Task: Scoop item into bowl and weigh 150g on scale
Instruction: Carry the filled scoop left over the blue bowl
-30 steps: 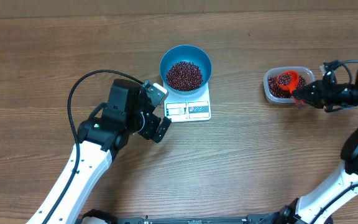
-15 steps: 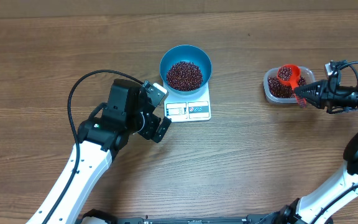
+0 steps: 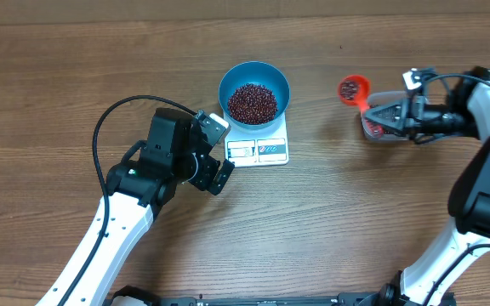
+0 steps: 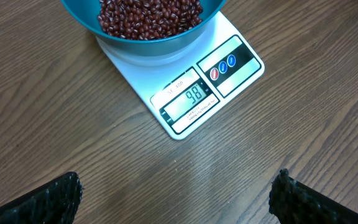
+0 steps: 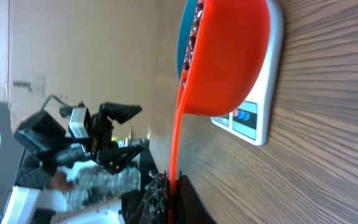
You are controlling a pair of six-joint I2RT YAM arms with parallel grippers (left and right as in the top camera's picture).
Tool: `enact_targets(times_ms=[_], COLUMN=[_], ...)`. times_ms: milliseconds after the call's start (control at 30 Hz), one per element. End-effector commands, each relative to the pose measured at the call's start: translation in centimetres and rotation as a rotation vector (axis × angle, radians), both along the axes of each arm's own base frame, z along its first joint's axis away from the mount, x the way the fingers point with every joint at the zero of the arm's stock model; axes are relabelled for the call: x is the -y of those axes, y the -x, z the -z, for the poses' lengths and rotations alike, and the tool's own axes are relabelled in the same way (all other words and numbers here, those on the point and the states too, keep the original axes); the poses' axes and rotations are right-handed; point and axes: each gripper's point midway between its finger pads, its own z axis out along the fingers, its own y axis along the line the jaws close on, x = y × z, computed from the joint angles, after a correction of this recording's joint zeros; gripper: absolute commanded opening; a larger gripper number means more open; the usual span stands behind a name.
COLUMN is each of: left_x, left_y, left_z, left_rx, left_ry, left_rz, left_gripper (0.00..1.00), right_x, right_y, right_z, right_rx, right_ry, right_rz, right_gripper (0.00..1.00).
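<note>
Spillage is what worries me most. Left of the scale (image 3: 258,150), my left gripper (image 3: 218,151) hangs released, jaws spread wide and holding nothing, just beside the scale's left edge. If that arm drifts right, it could nudge the platform and upset the reading.

On the scale's far half sits the bowl (image 3: 226,85), with its mound of beans (image 3: 253,102) well below the rim. The display (image 4: 194,95) shows 98, so by my reckoning more has to go in.

Right of the scale, well apart from the bowl and over bare table (image 3: 330,187), the scoop (image 3: 353,88) carries a load of beans. My right gripper (image 3: 378,111) is clenched on its thin handle. With a handle that long, any roll of my wrist or a jerky stop could tip beans onto the wood before they reach the bowl's rim. Tipping the whole load in at once might also overshoot the target.

Farther right of the scale, beneath my right gripper, the tub (image 3: 369,129) is mostly hidden.
</note>
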Motion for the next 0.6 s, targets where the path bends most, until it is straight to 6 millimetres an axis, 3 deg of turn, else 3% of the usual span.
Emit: enact_targets(times_ms=[0, 200, 567], left_x=[-0.2, -0.2, -0.2], left_y=[-0.1, -0.1, -0.1], left_z=[0.3, 0.3, 0.3], left_rx=[-0.01, -0.01, -0.01], left_ry=[-0.002, -0.002, -0.002], left_rz=[-0.016, -0.017, -0.016], left_gripper=[1.0, 1.0, 1.0], right_x=[-1.8, -5.6, -12.3], right_y=[-0.7, -0.6, -2.0], right_z=[-1.1, -1.5, 0.4], right_rx=[0.059, 0.078, 0.023], right_ry=[-0.035, -0.069, 0.006], right_rz=[-0.026, -0.1, -0.219], right_gripper=[0.04, 0.04, 0.04])
